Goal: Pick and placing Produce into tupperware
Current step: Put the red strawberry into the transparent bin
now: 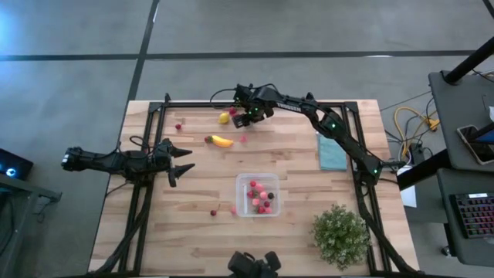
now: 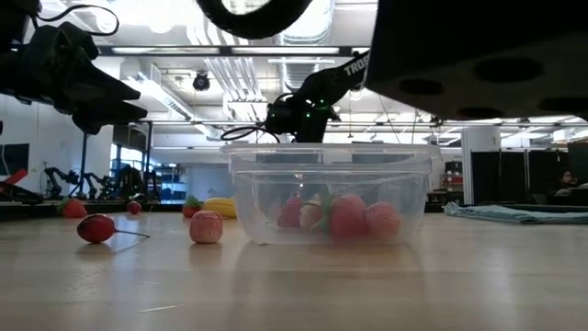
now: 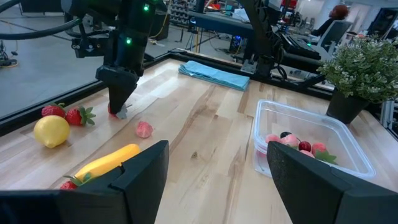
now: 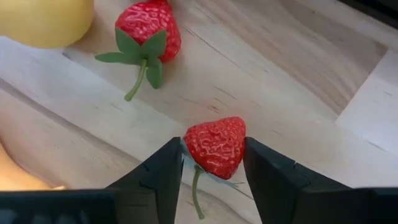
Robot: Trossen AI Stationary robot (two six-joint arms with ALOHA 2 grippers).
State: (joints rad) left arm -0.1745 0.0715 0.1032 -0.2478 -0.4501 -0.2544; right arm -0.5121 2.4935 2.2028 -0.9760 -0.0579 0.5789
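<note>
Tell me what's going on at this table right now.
The right gripper is down at the table's far side, its fingers closing around a red strawberry beside the lemon. The left gripper waits open over the left side. The tupperware already holds several berries, while the banana and other pieces lie loose.

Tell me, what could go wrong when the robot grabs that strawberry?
The right gripper has its fingers closing around a strawberry on the table. The berry is rounded, so it might squirt out or tilt as they pinch. Another strawberry and the lemon lie close by and might get bumped when the arm lifts. The tupperware sits far off, so a weak hold could drop the berry on the way.
</note>
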